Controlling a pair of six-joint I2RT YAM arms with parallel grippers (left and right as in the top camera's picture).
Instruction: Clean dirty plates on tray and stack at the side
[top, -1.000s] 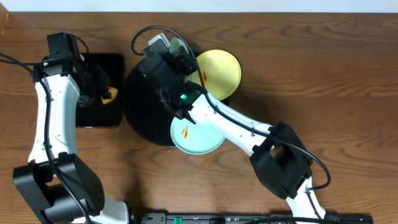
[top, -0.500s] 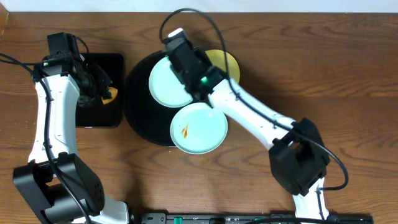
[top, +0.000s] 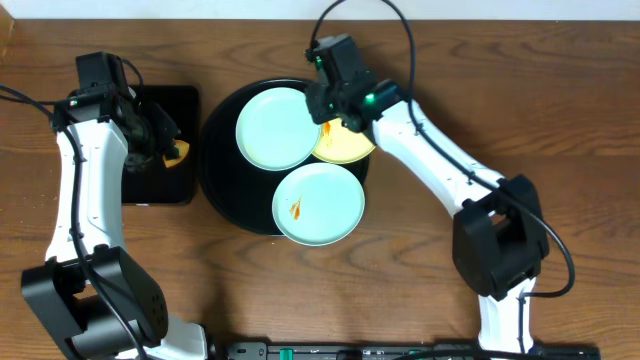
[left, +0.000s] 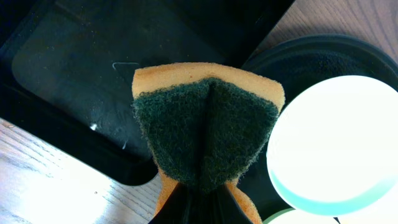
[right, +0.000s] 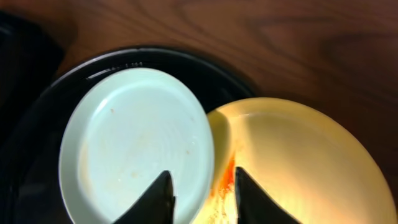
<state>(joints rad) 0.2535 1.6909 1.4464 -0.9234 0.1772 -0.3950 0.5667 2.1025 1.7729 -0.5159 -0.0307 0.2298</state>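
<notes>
The round black tray (top: 225, 180) holds three plates. A clean-looking pale blue-green plate (top: 272, 127) lies at the back. A second blue-green plate (top: 320, 204) with an orange streak overhangs the front rim. The pale yellow plate (top: 350, 148), with orange sauce, lies at the right, partly under the back plate. My right gripper (top: 326, 108) is open and empty above the seam between the back plate (right: 137, 143) and the yellow plate (right: 298, 162). My left gripper (top: 165, 150) is shut on a sponge (left: 208, 124), orange with a dark green scouring face.
A smaller rectangular black tray (top: 160, 185) lies left of the round tray, under the left gripper; it also shows in the left wrist view (left: 93, 74). Brown wooden table (top: 500, 90) spreads to the right and front.
My right arm has swung from over the tray's left-centre to the back right, having set down the back blue-green plate. The left arm and sponge have not moved.
</notes>
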